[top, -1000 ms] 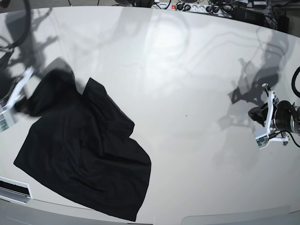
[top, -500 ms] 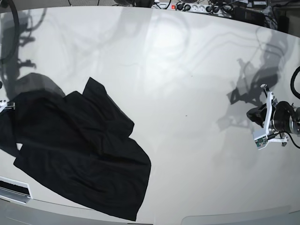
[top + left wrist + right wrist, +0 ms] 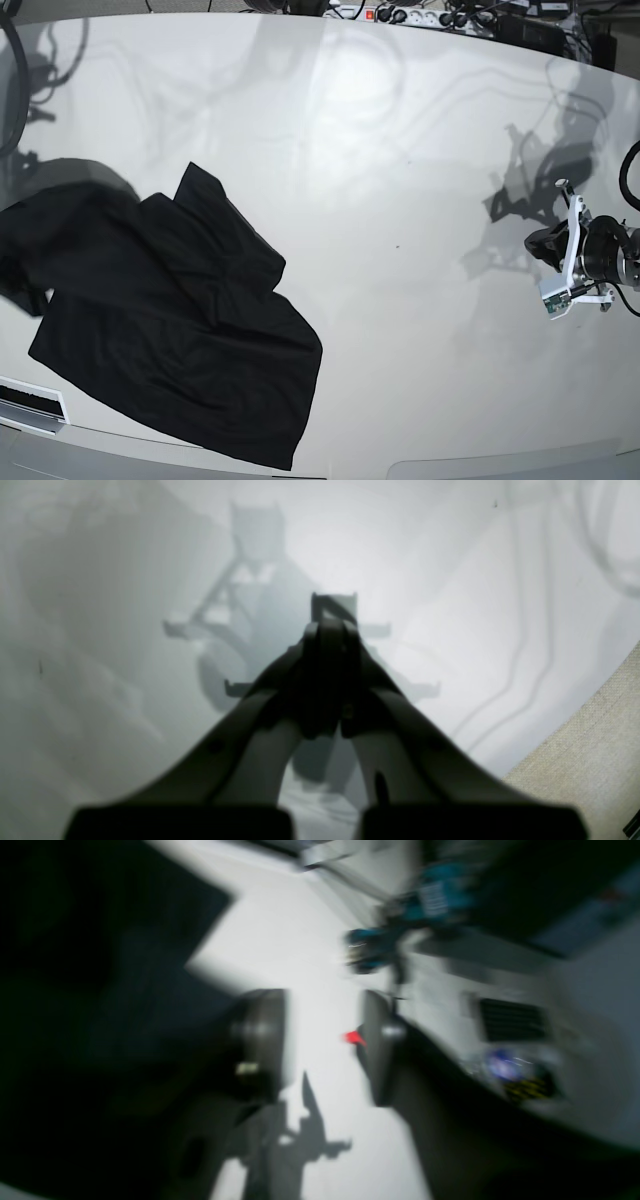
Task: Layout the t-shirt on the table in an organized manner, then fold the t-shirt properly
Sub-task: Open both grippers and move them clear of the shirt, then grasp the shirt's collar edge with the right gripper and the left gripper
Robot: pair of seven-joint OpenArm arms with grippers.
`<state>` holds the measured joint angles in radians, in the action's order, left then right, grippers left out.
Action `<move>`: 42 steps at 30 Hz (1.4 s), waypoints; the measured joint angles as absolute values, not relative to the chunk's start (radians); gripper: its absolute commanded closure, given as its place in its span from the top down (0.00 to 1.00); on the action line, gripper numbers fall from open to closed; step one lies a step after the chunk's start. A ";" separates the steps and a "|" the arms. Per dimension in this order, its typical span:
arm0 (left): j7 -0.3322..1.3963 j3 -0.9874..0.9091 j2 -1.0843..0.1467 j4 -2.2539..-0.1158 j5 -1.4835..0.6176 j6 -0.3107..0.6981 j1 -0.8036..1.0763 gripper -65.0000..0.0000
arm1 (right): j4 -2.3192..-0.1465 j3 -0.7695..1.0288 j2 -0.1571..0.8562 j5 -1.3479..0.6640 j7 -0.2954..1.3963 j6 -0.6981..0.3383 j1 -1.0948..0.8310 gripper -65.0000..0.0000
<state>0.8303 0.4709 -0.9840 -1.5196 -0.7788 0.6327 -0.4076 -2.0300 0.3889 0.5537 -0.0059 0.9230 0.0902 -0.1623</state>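
The black t-shirt (image 3: pixel 170 330) lies crumpled on the left of the white table (image 3: pixel 400 150), its upper left part reaching the view's left edge. In the right wrist view the t-shirt (image 3: pixel 100 940) fills the left side, blurred by motion. My right gripper (image 3: pixel 322 1040) is open beside it, with only bare table between its fingers; it does not show in the base view. My left gripper (image 3: pixel 545 245) hovers at the table's right side, far from the shirt. In its own wrist view the left gripper (image 3: pixel 330 627) is shut on nothing.
A power strip (image 3: pixel 420 15) and cables lie along the far edge. A white slotted box (image 3: pixel 30 405) sits at the front left corner, also blurred in the right wrist view as a white box (image 3: pixel 510 1020) near a teal board (image 3: pixel 420 895). Beige floor (image 3: pixel 590 745) borders the table's curved edge.
My right gripper has opened and let go of the shirt's upper left part, then left the base view to the left. The cloth has dropped and spread leftward. The left arm has not moved.
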 measured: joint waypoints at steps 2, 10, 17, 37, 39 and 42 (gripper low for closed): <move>0.830 0.471 -0.984 -1.520 -0.779 0.633 -0.407 0.00 | -2.029 0.389 0.553 0.052 0.937 0.135 -0.141 0.56; 0.831 0.471 -0.984 -1.520 -0.778 0.633 -0.408 0.00 | -2.027 0.390 0.543 -0.416 0.956 -0.123 -0.121 0.55; 0.831 0.471 -0.984 -1.519 -0.786 0.633 -0.407 0.00 | -2.026 0.297 0.395 -0.737 0.950 -0.485 -0.121 0.00; 0.830 0.471 -0.981 -1.519 -0.786 0.633 -0.407 0.00 | -1.256 -0.304 0.177 -0.275 0.733 -0.496 0.106 0.00; 0.833 0.471 -0.966 -1.518 -0.786 0.633 -0.408 0.00 | -1.258 -0.357 0.149 -0.342 0.790 -0.542 0.106 0.00; 0.830 0.471 -0.942 -1.519 -0.789 0.633 -0.407 0.00 | -1.298 -0.464 0.101 -0.431 0.909 -0.609 0.096 0.00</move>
<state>0.8303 0.4709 -0.9421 -1.5188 -0.7895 0.6331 -0.4072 -1.2976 -0.4644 0.1009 -0.4313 0.9089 -0.6086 0.0963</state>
